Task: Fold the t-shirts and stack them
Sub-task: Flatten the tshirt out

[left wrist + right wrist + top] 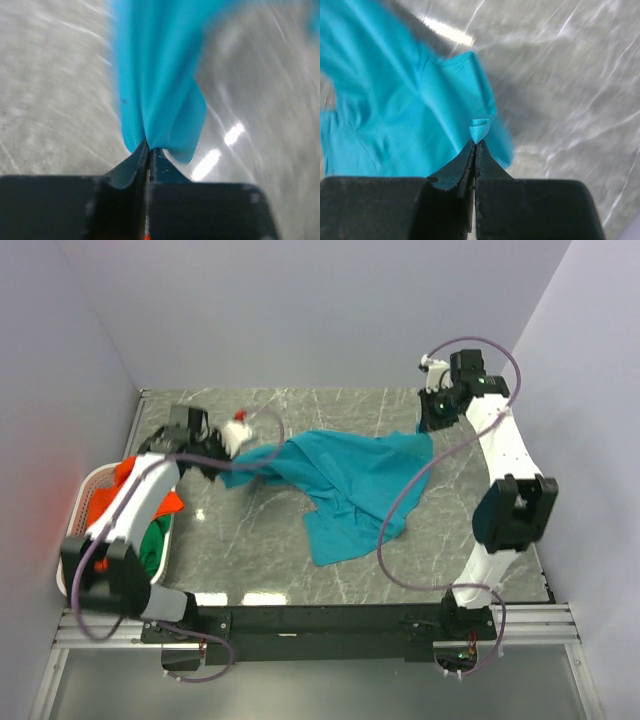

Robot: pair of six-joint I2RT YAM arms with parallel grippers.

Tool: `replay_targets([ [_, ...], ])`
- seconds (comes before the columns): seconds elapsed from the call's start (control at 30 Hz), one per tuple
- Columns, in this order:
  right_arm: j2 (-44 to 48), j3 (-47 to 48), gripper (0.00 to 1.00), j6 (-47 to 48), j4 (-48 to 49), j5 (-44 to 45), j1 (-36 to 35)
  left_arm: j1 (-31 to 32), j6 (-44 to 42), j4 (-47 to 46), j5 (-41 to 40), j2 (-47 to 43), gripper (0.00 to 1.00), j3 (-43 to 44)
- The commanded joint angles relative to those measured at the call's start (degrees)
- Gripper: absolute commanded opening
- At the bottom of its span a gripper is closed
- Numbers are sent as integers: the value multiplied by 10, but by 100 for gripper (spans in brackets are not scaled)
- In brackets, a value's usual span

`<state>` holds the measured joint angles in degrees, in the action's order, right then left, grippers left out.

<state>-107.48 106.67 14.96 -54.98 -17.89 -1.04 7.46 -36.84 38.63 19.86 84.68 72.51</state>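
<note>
So the teal t-shirt (pixel 340 480) is strung out between both arms across the far half of the table (pixel 250 550), running from the left side over toward the far right corner. The left gripper (pixel 228 465) has its jaws pressed tight together on the shirt's left end, and the cloth there is bunched into a twisted rope. On the left wrist view it's really clear: the gripper (pixel 148 147) has the fabric (pixel 155 75) pinched right at the tips, with no gap at all between them, and the cloth hangs away from it in a long fold.

The right gripper (pixel 432 428) is also clamped down, holding the shirt's far right corner. From the right wrist cam, the gripper (pixel 476 145) only has a tiny curl of the edge poking out past the tips (a pretty thin bite), and the rest of the shirt (pixel 395 115) spreads off to the left.

The middle of the shirt sags, and a big flap lies flat on the marble-look top around the centre, pointing toward the near edge.

Over at the left edge sits the white basket (pixel 85 490), with the orange t-shirt (pixel 130 475) spilling over its rim and the green t-shirt (pixel 155 540) inside, partly hidden by the left arm.
</note>
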Motion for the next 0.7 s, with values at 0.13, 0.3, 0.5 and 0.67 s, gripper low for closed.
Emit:
replay_targets([
  [0.13,114,-233,0,75,-23,-21,-5,19,-288,151,-1,-176,61,-249],
  [0.3,135,-300,0,81,-12,-20,-5,-2,-208,145,27,-170,62,-228],
  [0.5,128,-306,0,71,-11,-21,-5,-5,10,23,69,-7,58,-83],
  [0.67,129,-289,0,62,-20,-24,-5,-6,164,-4,73,189,53,116],
])
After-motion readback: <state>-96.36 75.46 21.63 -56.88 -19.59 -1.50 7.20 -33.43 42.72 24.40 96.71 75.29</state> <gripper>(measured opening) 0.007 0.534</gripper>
